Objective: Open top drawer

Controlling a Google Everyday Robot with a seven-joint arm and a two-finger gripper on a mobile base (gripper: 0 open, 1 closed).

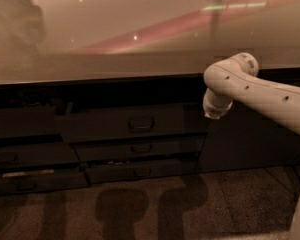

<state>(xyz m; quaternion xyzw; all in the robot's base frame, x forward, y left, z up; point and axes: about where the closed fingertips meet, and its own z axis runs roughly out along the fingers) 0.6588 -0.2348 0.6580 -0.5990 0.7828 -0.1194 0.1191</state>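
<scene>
The top drawer [105, 126] is the widest dark grey front under the counter, with a small loop handle [141, 125] at its centre. Its front stands a little forward of the two narrower drawers below, with a dark gap above it. My white arm comes in from the right and bends down at a joint [231, 76]. My gripper [215, 118] hangs at the arm's lower end, by the drawer's right edge and well right of the handle, pale against the cabinet.
A glossy pale counter [140, 39] runs above the drawers. Two shallower drawers [140, 148] sit below the top one, and a left stack [25, 181] of shorter fronts is beside them. Speckled floor [140, 209] lies in front, with shadows on it.
</scene>
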